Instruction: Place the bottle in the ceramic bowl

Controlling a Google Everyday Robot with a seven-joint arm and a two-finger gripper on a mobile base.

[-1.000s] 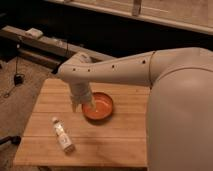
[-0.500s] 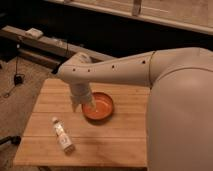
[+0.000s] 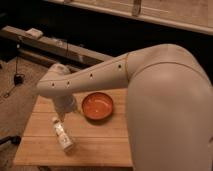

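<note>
Wooden table (image 3: 102, 145): one bowl (image 3: 97, 106), claw (image 3: 67, 106) beside; one bottle (image 3: 62, 134).

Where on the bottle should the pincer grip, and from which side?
Its middle, from above, closing across the narrow width: the bottle seems to lie flat on the table, cap pointing away. The pincer hangs just beyond its cap.

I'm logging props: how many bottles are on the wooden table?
1. The bottle lies on the table's near-left part, left of the ceramic bowl, with the gripper close by its far end. The arm hides some tabletop, so another could be hidden.
</note>
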